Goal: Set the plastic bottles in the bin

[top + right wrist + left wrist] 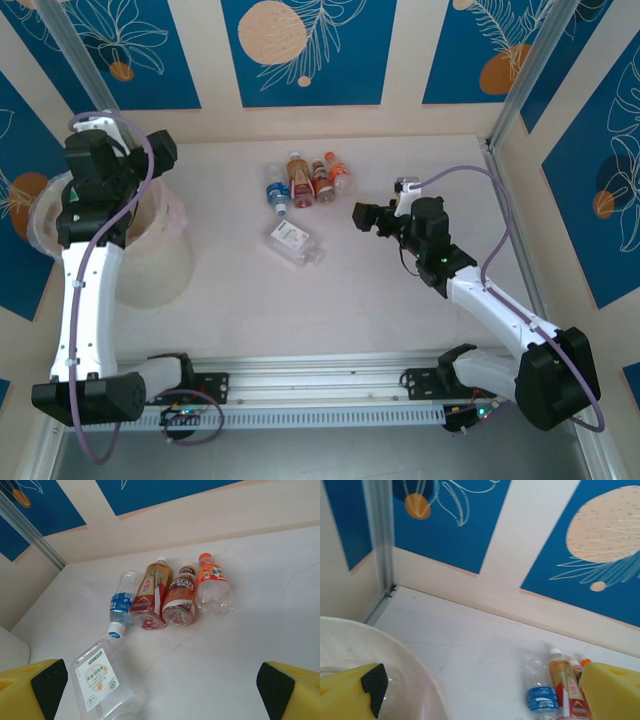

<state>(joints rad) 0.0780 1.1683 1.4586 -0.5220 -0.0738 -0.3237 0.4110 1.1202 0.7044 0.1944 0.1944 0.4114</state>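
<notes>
Closest in, a metal rail (320, 400) ran along the near edge of the table (240, 320), with both arms bolted by it. Past the rail the table top was bare and flat, so there was lots of room to move there.

The right gripper (365, 215) hung over the table to the right of the plastic bottles. Its yellow fingers (35, 690) were spread wide apart with nothing between them. Just ahead of it a flat clear bottle (100, 680) with a white label lay on its side, apart from the others.

A little farther back, four bottles lay close side by side: one with a blue label (121, 607), a red one (152, 592), a brown one (181, 595) and one with an orange cap (212, 585). There was open table between them and the back wall (330, 120).

The bin (160, 260) stood at the left edge of the table (right up by the side wall). The left gripper (480, 697) hung above its rim (395, 650), fingers spread wide and holding nothing. I could not tell what was inside the bin.

A metal post (380, 540) stood in the far left corner.
</notes>
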